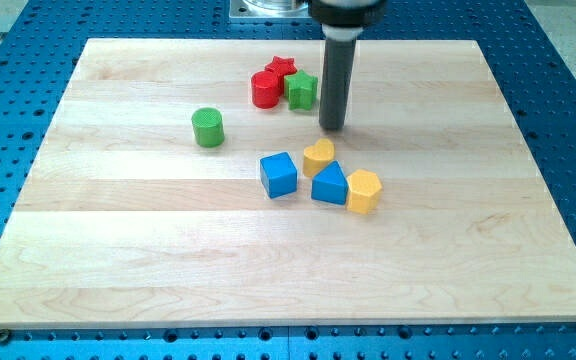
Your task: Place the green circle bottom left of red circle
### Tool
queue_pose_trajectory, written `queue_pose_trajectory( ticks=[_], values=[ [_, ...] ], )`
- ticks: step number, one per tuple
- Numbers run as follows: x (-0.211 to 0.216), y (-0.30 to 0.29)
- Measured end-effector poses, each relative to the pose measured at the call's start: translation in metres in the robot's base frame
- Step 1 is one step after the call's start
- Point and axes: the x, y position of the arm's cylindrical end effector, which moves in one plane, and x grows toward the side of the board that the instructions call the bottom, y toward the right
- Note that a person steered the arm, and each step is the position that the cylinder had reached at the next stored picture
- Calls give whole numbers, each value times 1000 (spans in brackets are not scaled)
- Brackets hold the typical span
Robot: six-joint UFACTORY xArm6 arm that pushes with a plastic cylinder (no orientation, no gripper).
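The green circle (207, 127) stands alone on the wooden board, left of centre. The red circle (266, 89) is up and to the right of it, near the view's top, touching a green star (302, 90) on its right and a red star (281, 67) just behind. My tip (332, 127) rests on the board right of the green star and below it, just above the yellow heart (318, 157). The tip is well to the right of the green circle and touches no block.
A cluster lies below my tip: a blue cube (278, 174), the yellow heart, a blue triangular block (329, 185) and a yellow hexagonal block (364, 191). The wooden board (118, 260) sits on a blue perforated table (568, 90).
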Motion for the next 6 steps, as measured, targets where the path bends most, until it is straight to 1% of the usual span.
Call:
queue_pose_trajectory(
  ticks=[1, 2, 3, 4, 5, 6],
  values=[
    [7, -97],
    [34, -168],
    [9, -177],
    [-5, -115],
    [-1, -136],
    [-5, -195]
  ],
)
